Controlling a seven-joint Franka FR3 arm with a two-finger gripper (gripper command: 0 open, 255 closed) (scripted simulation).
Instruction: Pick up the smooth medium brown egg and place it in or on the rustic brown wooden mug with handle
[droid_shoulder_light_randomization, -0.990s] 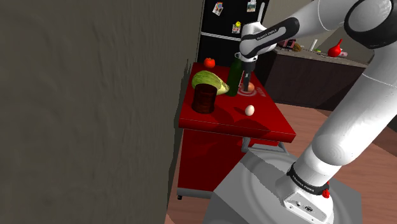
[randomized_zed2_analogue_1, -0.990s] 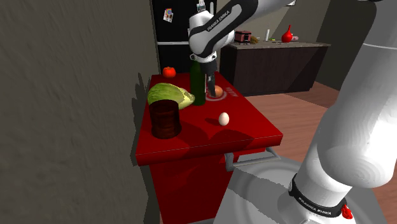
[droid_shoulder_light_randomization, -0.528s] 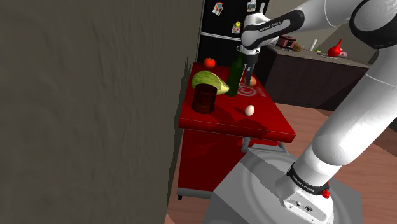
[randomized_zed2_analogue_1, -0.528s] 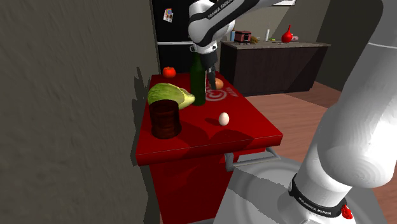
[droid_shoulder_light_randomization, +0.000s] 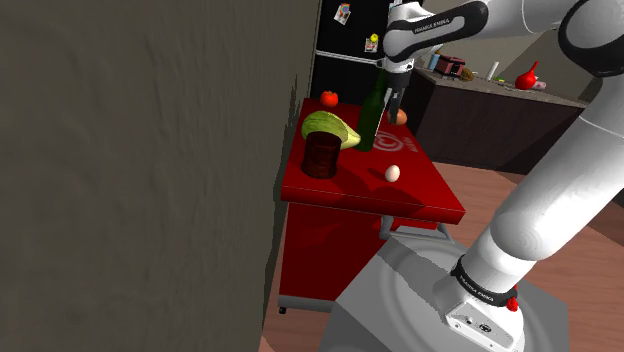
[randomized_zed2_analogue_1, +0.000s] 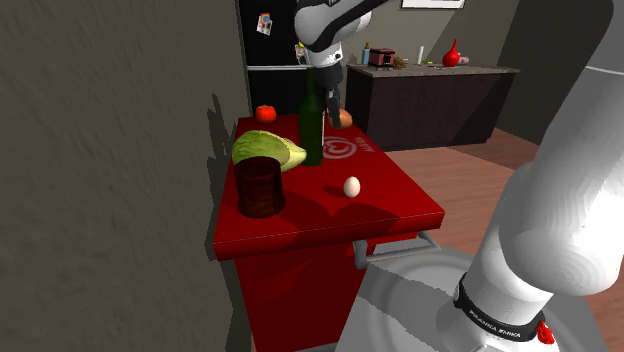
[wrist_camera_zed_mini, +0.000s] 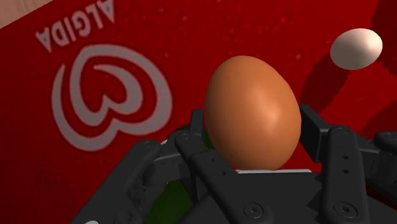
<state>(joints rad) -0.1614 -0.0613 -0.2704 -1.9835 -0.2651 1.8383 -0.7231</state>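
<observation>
Saw a smooth, glossy orange-brown egg (wrist_camera_zed_mini: 252, 111), unmarked. Found it clamped between both fingers of the black gripper (wrist_camera_zed_mini: 253, 121), held clear above the red counter (wrist_camera_zed_mini: 210, 32).

My arm (droid_shoulder_light_randomization: 545, 190): white rounded links, dark joints. A black band (droid_shoulder_light_randomization: 478, 287) near my base carries white lettering, with a small red knob (droid_shoulder_light_randomization: 512, 303) beside it. My wrist link (droid_shoulder_light_randomization: 432, 22) is lettered likewise. My gripper (wrist_camera_zed_mini: 253, 118): all black, with round screws (wrist_camera_zed_mini: 348, 208) in the finger mounts.
</observation>
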